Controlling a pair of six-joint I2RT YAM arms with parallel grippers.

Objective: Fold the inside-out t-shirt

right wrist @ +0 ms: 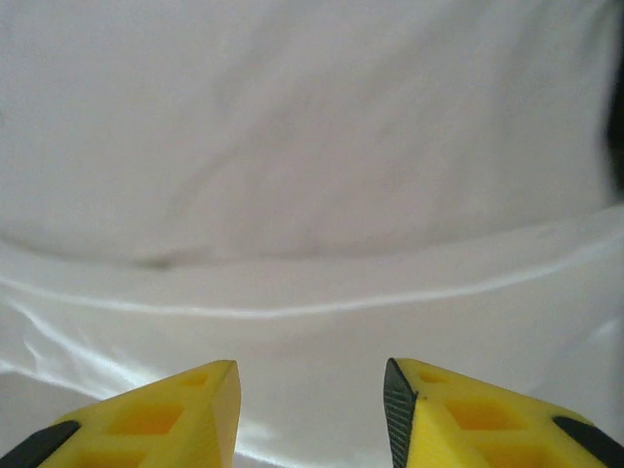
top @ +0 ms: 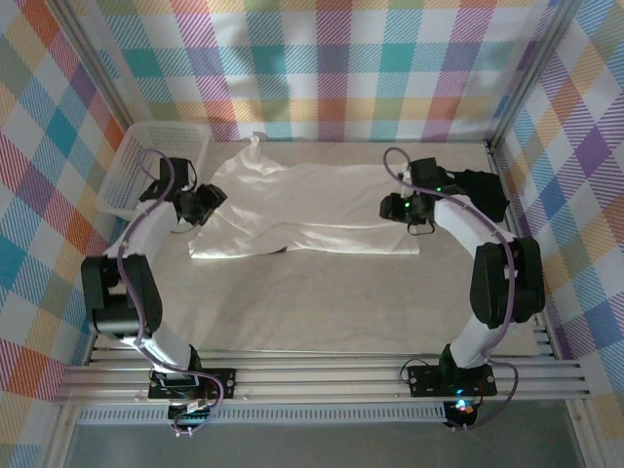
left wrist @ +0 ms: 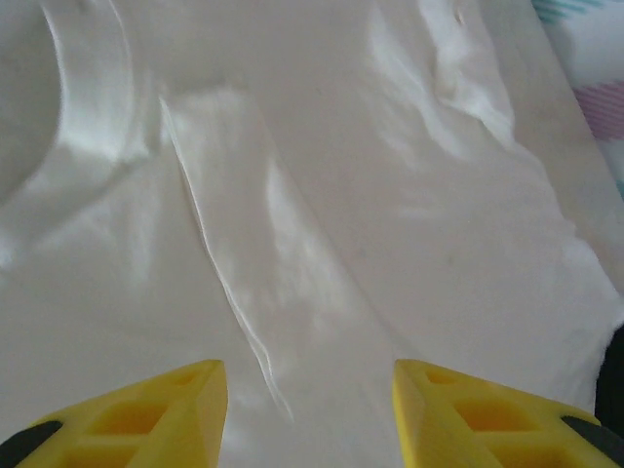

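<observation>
My left end effector (left wrist: 308, 380) and right end effector (right wrist: 310, 375) stand parted and empty over the plain white thin-cloth t-shirt (top: 312, 210). I should pinch matching edges evenly, one layer only.

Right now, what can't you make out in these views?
- Top external: the t-shirt's left edge lies under the left gripper, and its right end under the right gripper.
- Top external: the black garment is partly behind the right arm, so its shape is unclear.
- Top external: the left arm covers the white basket's near corner.
- Wrist views: glare and blur wash out the seams, so inside-out is unconfirmed.
</observation>
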